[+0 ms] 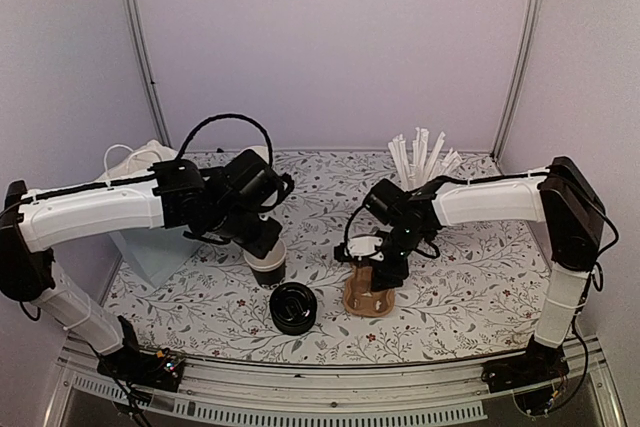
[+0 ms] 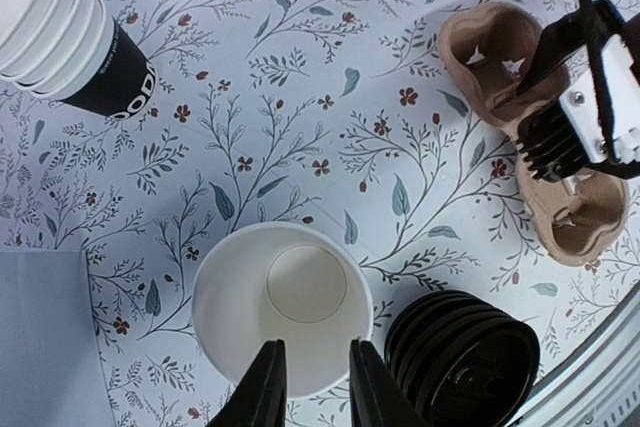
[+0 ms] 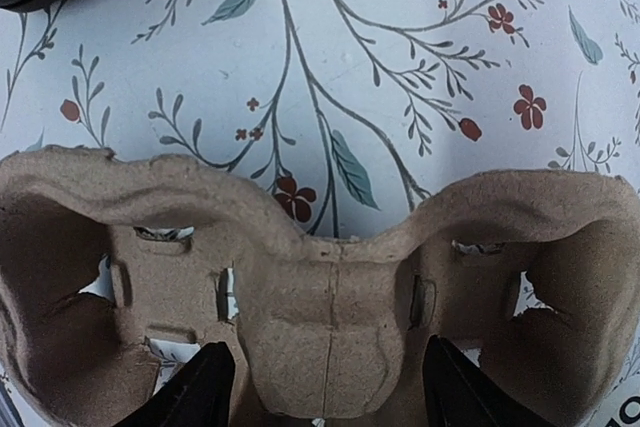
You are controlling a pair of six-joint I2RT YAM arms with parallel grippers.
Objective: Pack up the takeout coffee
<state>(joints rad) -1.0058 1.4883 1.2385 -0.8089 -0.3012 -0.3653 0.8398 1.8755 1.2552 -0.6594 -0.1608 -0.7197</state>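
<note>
The takeout coffee cup [image 1: 267, 267] stands upright on the flowered table, black outside, white inside, with an open top. My left gripper [image 1: 262, 245] hovers just over it. In the left wrist view the two fingers [image 2: 268, 382] stand a small gap apart over the cup's near rim [image 2: 280, 297], open and not pinching the wall. A stack of black lids [image 1: 293, 308] sits right beside the cup [image 2: 465, 357]. My right gripper [image 1: 386, 263] is partly open over the brown cardboard cup carrier [image 1: 368, 292]. Its fingers straddle the carrier's middle hump [image 3: 330, 327].
A nested stack of black cups [image 2: 75, 37] stands upright at the back left. A white cup of wrapped straws [image 1: 420, 162] stands at the back. A pale blue bag [image 1: 150, 247] stands at the left. The table's front rail [image 1: 330, 387] is close in front of the lids.
</note>
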